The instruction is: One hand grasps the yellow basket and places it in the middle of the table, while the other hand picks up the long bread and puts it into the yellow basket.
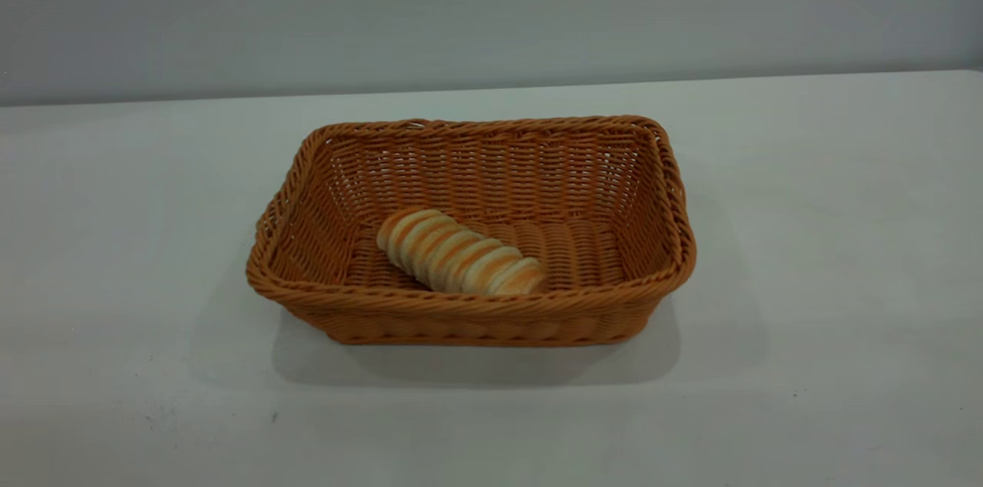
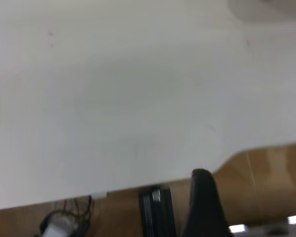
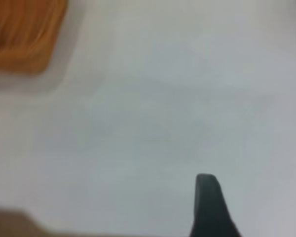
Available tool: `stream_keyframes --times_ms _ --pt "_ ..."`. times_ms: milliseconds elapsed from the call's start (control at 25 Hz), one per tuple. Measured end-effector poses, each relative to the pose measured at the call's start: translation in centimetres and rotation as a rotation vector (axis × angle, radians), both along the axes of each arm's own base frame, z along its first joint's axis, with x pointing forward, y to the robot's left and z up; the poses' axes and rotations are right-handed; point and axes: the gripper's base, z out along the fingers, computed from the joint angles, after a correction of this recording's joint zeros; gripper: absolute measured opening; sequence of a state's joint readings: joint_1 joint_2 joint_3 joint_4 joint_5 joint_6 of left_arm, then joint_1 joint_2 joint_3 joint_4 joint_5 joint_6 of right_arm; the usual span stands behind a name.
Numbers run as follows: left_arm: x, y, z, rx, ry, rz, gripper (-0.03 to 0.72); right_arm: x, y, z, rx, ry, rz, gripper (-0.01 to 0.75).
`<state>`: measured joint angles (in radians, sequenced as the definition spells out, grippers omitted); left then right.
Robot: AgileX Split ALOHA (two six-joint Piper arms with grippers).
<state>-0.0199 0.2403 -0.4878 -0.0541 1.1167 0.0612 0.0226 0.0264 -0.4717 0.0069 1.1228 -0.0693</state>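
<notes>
The yellow basket (image 1: 491, 310) stands upright in the middle of the white table (image 1: 829, 256). The long bread (image 1: 459, 253) lies inside it on the basket floor, towards the front, slanting from back left to front right. Neither arm shows in the exterior view. In the left wrist view only a black part of my left gripper (image 2: 202, 197) shows, over the table's edge and away from the basket. In the right wrist view a black part of my right gripper (image 3: 209, 202) is above bare table, with a corner of the basket (image 3: 24, 34) farther off.
The left wrist view shows the table's edge (image 2: 138, 185), brown floor beyond it, a black bracket (image 2: 155, 212) and cables (image 2: 64, 222). A grey wall (image 1: 491, 3) stands behind the table. Bare tabletop lies all round the basket.
</notes>
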Motion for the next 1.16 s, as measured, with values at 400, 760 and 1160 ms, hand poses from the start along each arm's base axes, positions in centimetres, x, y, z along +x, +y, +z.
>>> stream_keyframes --times_ms 400,760,1160 --pt "-3.6 0.0 -0.1 0.001 -0.241 0.047 0.562 -0.6 0.0 -0.1 0.002 -0.033 -0.036 0.502" --pt "-3.7 0.0 -0.1 0.001 -0.246 0.047 0.562 -0.6 0.0 -0.1 0.004 -0.033 -0.035 0.500" --pt "-3.7 0.0 -0.1 0.001 -0.246 0.047 0.562 -0.6 0.0 -0.1 0.004 -0.033 -0.035 0.500"
